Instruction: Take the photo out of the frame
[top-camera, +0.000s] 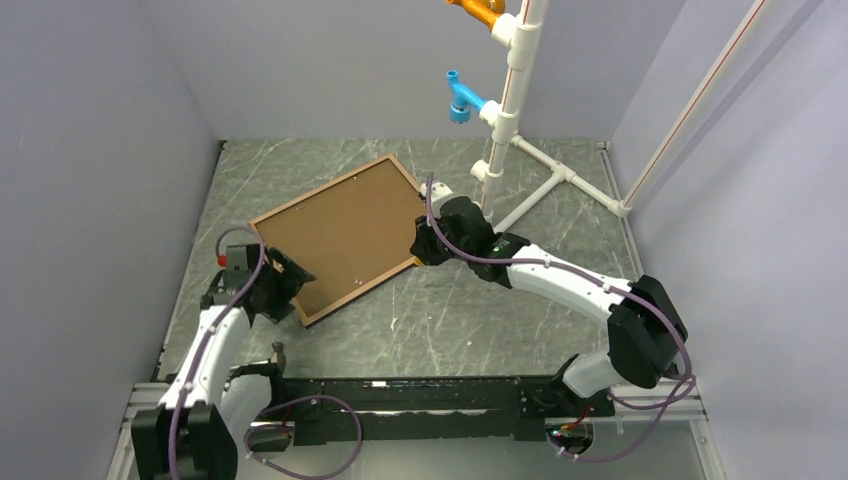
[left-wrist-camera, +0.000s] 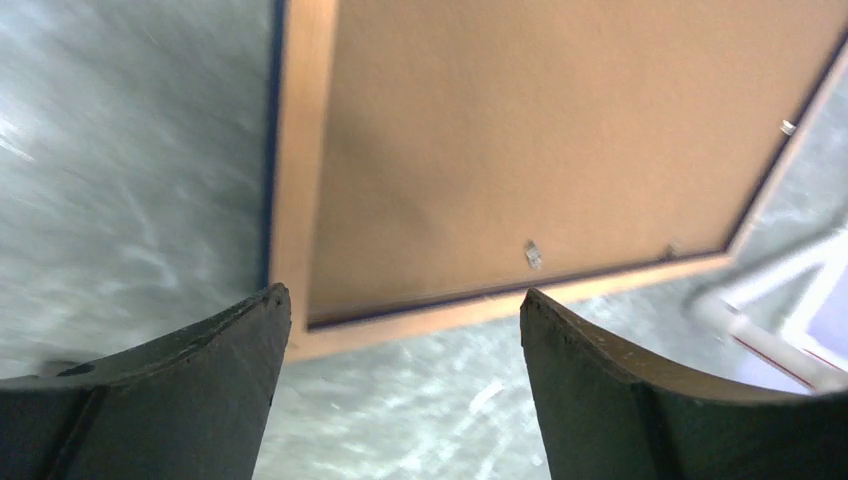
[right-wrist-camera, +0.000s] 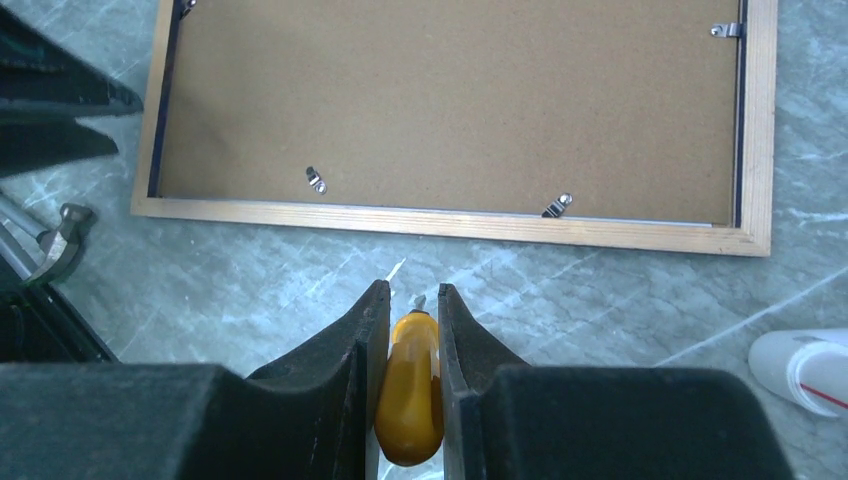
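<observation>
The right jaws are clamping together on a small yellow-handled tool (right-wrist-camera: 407, 395). Its short metal tip is pointing at the frame and stopping just short of it, over the grey marbled surface (right-wrist-camera: 600, 290). The left jaws are standing wide apart and holding nothing. They are hanging by the frame's corner that is turned toward the near left corner of the surface, and I cannot tell whether they are touching it.

The thin wooden-backed frame with a navy blue inner edge (right-wrist-camera: 450, 222) is lying face down and askew in the far left part of the surface, with one corner aiming at the far edge. A brown backing board (right-wrist-camera: 450, 90) is filling it, so the photo is sitting hidden underneath with none of its printed side showing. Small metal clips (right-wrist-camera: 316, 180) are pinning the board along the rails, and four are showing in the right wrist view.

The step in hand is probably freeing those clips. It would go best by lowering the tip beside the nearest clip and sweeping it sideways until it is swinging clear of the rail, pressing lightly so the tool is not gouging or skidding. The left jaws could be bracing the frame's rail so it is not sliding.
</observation>
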